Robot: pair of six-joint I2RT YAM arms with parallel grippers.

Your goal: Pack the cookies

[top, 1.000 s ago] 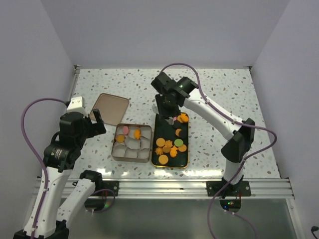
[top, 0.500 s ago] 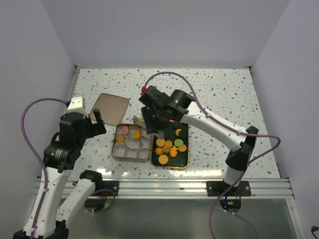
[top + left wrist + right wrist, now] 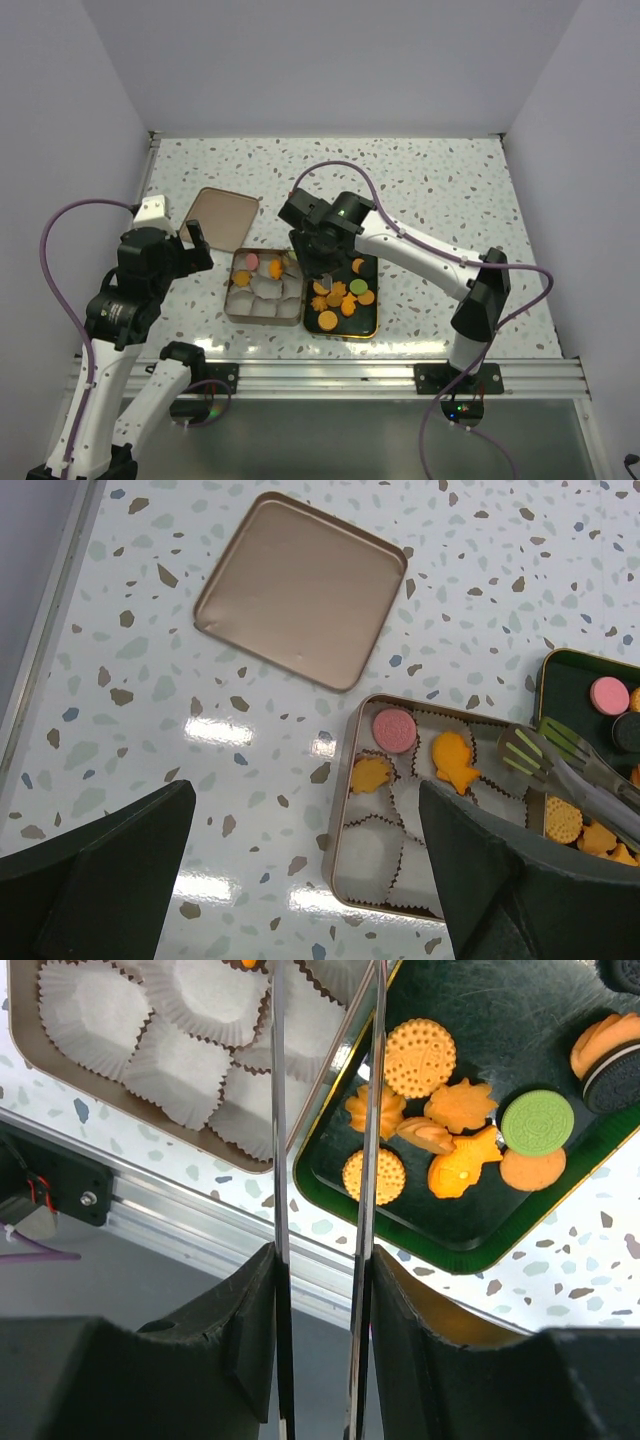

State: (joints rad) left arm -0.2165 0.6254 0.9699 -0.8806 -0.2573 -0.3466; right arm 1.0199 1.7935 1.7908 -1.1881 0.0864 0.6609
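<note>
Several orange cookies point(image 3: 420, 1057) plus a green one point(image 3: 537, 1122) lie on the dark green tray point(image 3: 345, 335). The gold tin point(image 3: 228, 300) of white paper cups holds a pink cookie point(image 3: 393, 730) and two orange ones point(image 3: 455, 760). My right gripper point(image 3: 322, 1255) is shut on metal tongs point(image 3: 540, 750), hovering at the tin's right side point(image 3: 318, 272). The tong tips hang over the tin's far-right cup, and I see a green cookie between them. My left gripper point(image 3: 305, 880) is open and empty, raised left of the tin point(image 3: 190, 245).
The tin's gold lid point(image 3: 300, 590) lies flat on the speckled table, beyond and left of the tin. A pink cookie point(image 3: 608, 695) and a dark one point(image 3: 630, 730) sit at the tray's far end. A metal rail point(image 3: 150, 1210) runs along the table's near edge.
My right arm swung left and nearer, from over the tray's far end to the tin's right edge, carrying the tongs. The left arm stayed still.
</note>
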